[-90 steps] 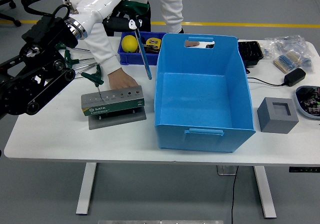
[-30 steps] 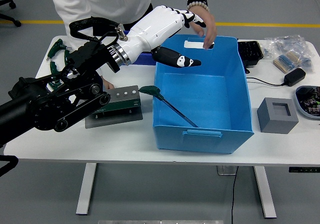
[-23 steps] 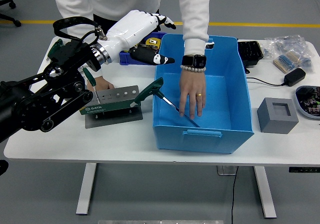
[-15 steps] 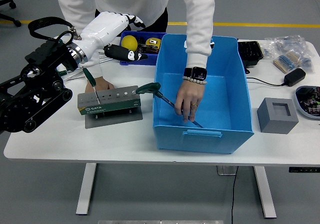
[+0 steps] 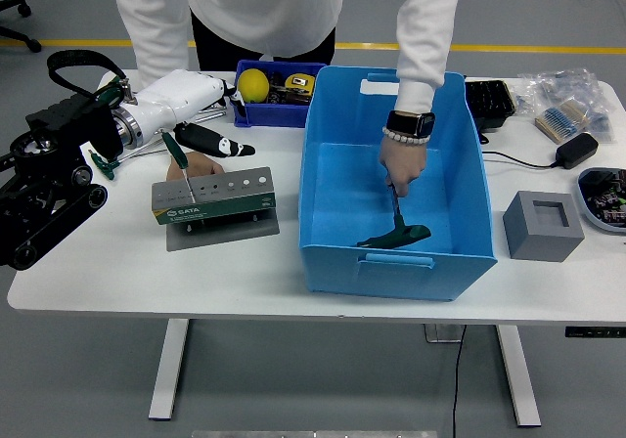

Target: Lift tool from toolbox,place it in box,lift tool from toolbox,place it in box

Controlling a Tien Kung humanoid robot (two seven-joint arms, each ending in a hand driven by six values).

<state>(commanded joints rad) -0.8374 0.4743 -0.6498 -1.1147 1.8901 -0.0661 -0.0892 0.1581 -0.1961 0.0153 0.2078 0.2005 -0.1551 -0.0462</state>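
a person's hand [image 5: 402,164] settles the green-handled t-wrench [image 5: 395,225] in the blue plastic box [image 5: 337,115] as the robot's left hand [image 5: 196,115], fingers released, nears the grey metal tool stand [image 5: 213,196] for a likely second pick.

Left hand [image 5: 196,115] raised at left, fingers loosely extended, empty

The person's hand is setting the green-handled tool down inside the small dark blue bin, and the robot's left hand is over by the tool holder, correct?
Not the small bin. In the head view the person's hand holds the green-handled tool inside the large light blue box. The robot's left hand is by the tool holder.
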